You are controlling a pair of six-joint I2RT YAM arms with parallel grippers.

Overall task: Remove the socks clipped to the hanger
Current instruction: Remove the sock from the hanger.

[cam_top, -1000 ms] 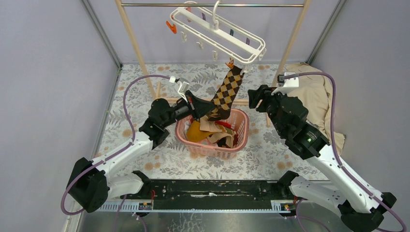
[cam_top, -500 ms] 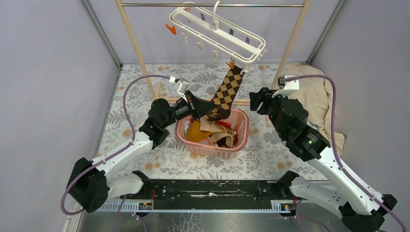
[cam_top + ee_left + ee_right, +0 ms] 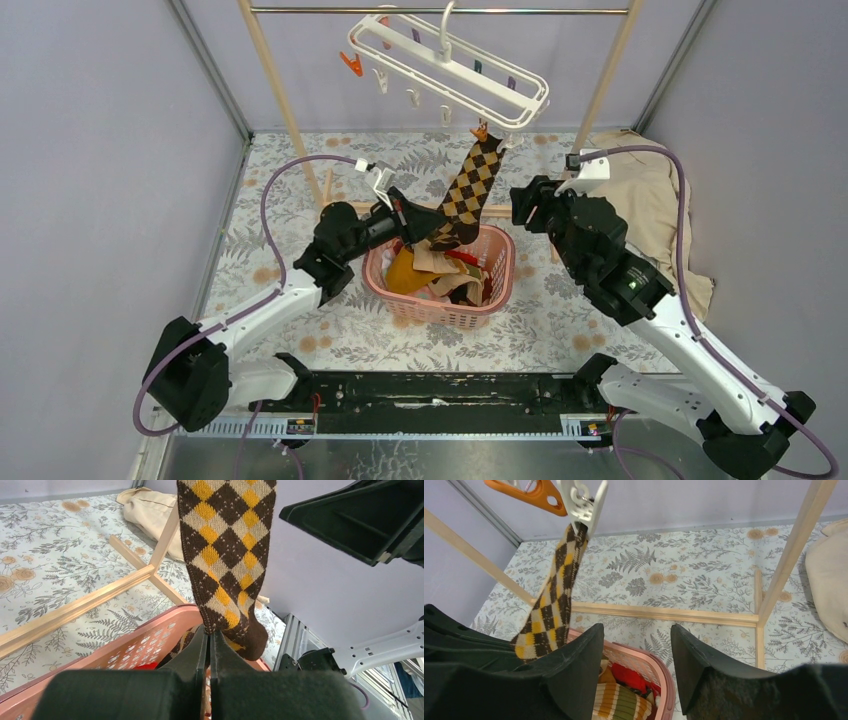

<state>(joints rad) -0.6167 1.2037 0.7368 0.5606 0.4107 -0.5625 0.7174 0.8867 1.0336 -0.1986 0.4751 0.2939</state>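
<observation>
The left claw (image 3: 210,637) pinches the argyle sock (image 3: 225,555), stretched taut up to a clip (image 3: 583,505) on the hanger (image 3: 462,70); the right claw (image 3: 636,630) gapes empty.

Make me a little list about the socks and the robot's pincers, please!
Sock on hanger: one brown-and-yellow argyle sock, top held in a white clip
Hanger: hooked on the rod, other clips bare
Left pincer: shut on the argyle sock's lower end
Right pincer: open, holding nothing
Pink basket: pile of socks inside
</observation>
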